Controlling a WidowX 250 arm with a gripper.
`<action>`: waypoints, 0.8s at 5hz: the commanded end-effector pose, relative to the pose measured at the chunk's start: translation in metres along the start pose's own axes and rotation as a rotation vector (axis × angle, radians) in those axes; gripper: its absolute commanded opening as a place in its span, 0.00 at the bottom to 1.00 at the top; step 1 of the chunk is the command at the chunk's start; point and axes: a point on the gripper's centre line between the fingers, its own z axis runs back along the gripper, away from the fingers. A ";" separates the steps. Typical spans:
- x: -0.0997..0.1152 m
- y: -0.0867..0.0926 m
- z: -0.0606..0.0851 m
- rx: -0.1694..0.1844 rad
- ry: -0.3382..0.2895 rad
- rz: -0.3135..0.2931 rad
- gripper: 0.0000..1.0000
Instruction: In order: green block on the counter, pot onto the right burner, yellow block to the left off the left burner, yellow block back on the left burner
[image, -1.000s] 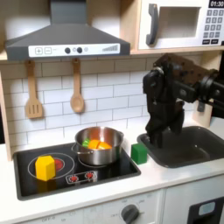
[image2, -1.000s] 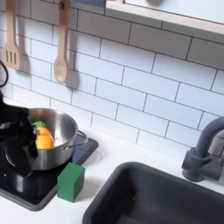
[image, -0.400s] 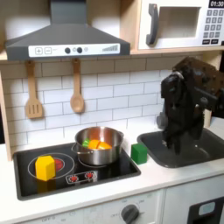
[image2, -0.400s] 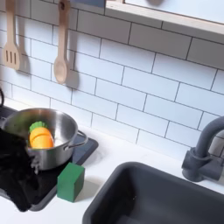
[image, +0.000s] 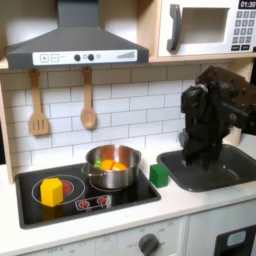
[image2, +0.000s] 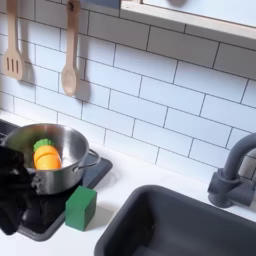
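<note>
On the cream counter (image: 190, 205), a matte green block (image: 159, 174) beside the shiny pot (image: 112, 166).

The counter (image: 190, 205) is a pale cream worktop with a black cooktop (image: 100, 208) and a dark grey sink (image: 225, 170) set into it. The green block (image: 159, 174) stands on the bare counter between cooktop and sink. On the cooktop sit the pot (image: 112, 166) and the yellow block (image: 50, 191), well apart
</note>
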 end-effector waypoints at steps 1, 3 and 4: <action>0.026 0.009 0.004 -0.002 -0.064 0.022 0.00; 0.050 0.011 0.024 -0.063 -0.207 -0.008 0.00; 0.058 0.010 0.040 -0.093 -0.279 -0.019 0.00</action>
